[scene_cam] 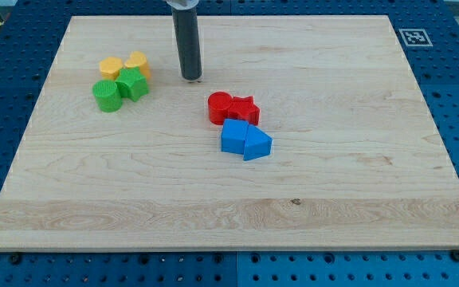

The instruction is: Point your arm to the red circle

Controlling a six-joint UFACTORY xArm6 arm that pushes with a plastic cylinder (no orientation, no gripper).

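Observation:
The red circle (220, 107) lies near the board's middle, touching a red star-shaped block (245, 110) on its right. My tip (191, 78) rests on the board up and to the left of the red circle, a short gap away, not touching it. Just below the red pair lie a blue block (234, 137) and a blue wedge-shaped block (256, 144), side by side.
At the view's upper left sit two yellow blocks (111, 67) (138, 62), a green cylinder (107, 95) and a green star-like block (132, 83), clustered together left of my tip. The wooden board (357, 175) lies on a blue perforated table.

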